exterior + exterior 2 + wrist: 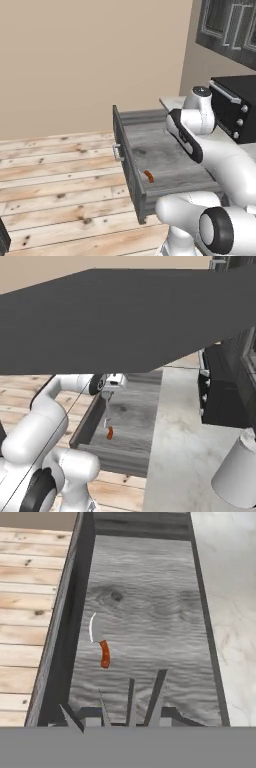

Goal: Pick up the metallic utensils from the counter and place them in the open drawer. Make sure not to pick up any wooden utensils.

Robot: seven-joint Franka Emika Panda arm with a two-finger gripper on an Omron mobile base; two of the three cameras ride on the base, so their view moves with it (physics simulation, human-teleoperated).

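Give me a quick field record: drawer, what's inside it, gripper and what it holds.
drawer: open, pulled out over the wood floor
inside: knife with orange-red handle, lying flat on the drawer bottom near the front
gripper: shut, above the drawer interior
held: fork, tines showing at the bottom of the hand view, hanging over the drawer
counter: pale marble beside the drawer

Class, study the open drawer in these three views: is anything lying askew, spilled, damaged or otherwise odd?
Nothing is spilled or broken. The knife lies slightly slanted in the open drawer, near its front panel. The gripper hangs above it, holding a grey fork whose tines point down into the drawer.
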